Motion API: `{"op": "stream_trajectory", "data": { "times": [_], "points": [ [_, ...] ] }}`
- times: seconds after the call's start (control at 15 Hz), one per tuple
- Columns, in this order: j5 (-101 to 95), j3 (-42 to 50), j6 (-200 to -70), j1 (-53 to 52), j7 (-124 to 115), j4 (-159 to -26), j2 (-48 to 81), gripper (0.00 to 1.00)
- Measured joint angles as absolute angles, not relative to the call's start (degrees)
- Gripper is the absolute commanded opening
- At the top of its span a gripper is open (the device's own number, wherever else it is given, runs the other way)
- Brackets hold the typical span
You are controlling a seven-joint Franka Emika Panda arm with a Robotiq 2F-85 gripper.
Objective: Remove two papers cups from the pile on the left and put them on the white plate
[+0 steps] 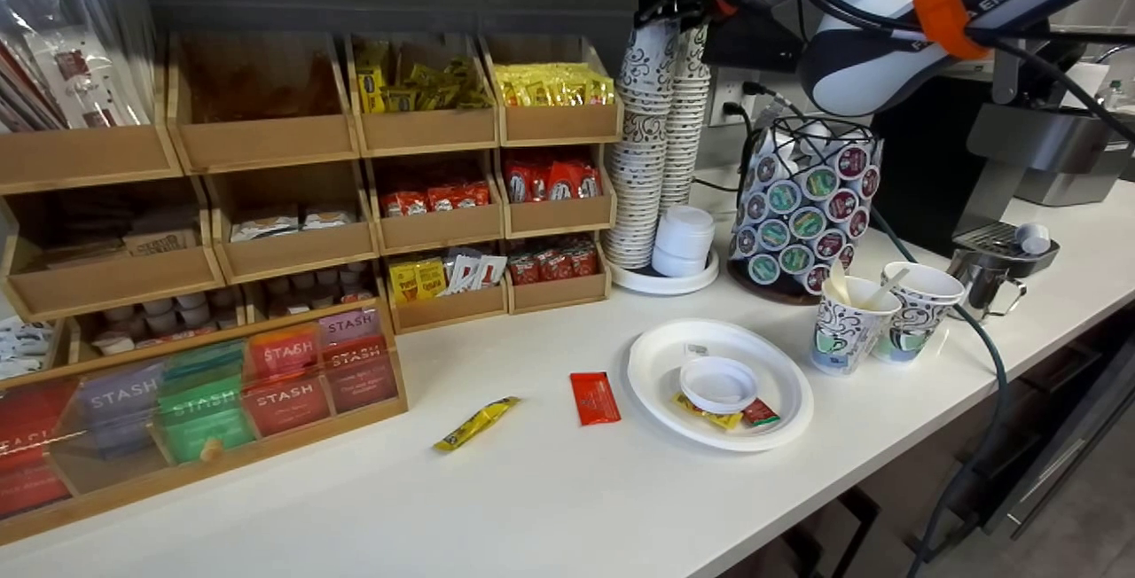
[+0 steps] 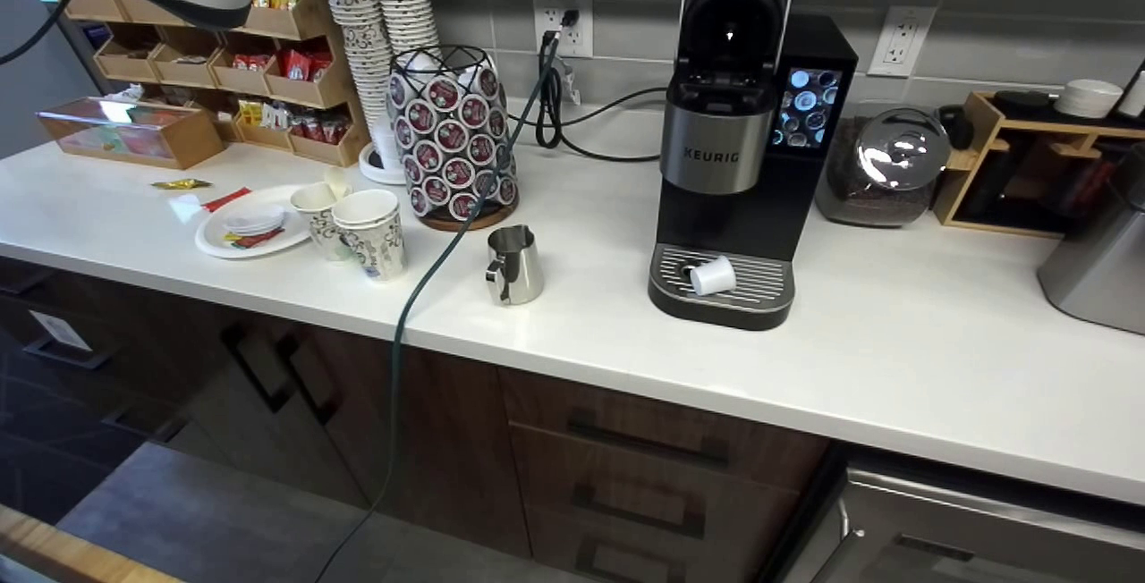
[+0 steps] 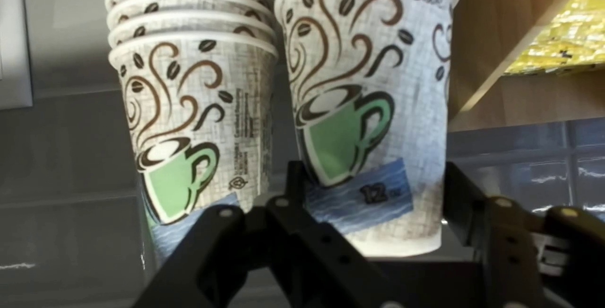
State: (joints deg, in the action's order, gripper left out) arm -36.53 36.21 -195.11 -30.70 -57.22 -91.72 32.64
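As both fingers (image 3: pixel 461 199) meet the sides of the top upturned paper cup (image 3: pixel 371 109), the gripper (image 3: pixel 373 180) holds it near its base; that cup heads the left pile (image 1: pixel 640 188), where a printed band shows between rims lower down in both exterior views; a second column of cups (image 1: pixel 683 130) stands just to the right; well nearer on the counter (image 1: pixel 497 507) lies the white plate (image 1: pixel 652 365), bearing a small white dish (image 1: pixel 720 383) and packets (image 1: pixel 761 412); two loose cups (image 1: pixel 849 330) stand to its right, a red packet (image 1: pixel 595 398) lies near its left rim; farther off, right of the columns, is the pod rack (image 1: pixel 802 214).
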Motion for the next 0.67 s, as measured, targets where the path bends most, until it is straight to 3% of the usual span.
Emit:
{"op": "stream_trajectory", "data": {
  "times": [0.2,0.67],
  "points": [
    [-36.4,38.8,-195.1,-32.2,-56.9,-91.6,33.1,0.45],
    [-37.8,34.0,-199.0,-29.4,-57.4,-92.4,32.1,0.45]
  ]
}}
